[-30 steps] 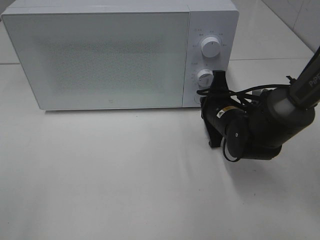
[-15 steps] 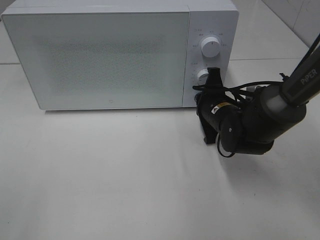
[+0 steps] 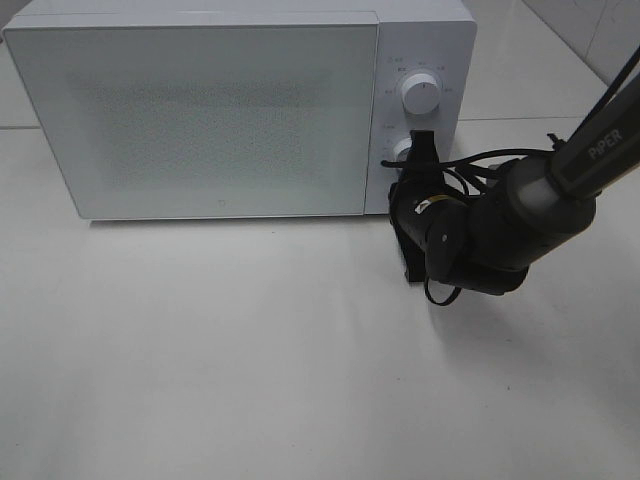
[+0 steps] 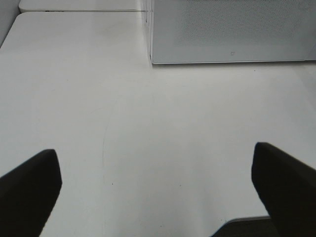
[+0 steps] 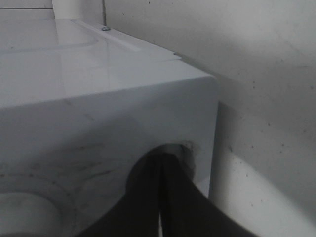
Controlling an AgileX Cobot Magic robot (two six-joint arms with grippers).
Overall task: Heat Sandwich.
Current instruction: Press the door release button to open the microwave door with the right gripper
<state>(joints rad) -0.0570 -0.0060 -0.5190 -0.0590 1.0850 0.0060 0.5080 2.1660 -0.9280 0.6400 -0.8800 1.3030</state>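
Exterior high: the microwave is shut, the sandwich unseen. The closed right gripper is set at the lower knob; the left gripper is spread, empty. Heating is judged not yet started.

A robotics test bench staged as a kitchen corner: a white microwave stands on a plain white table, a black robot arm (lettered PiPER) beside it, possibly wall tiles behind.
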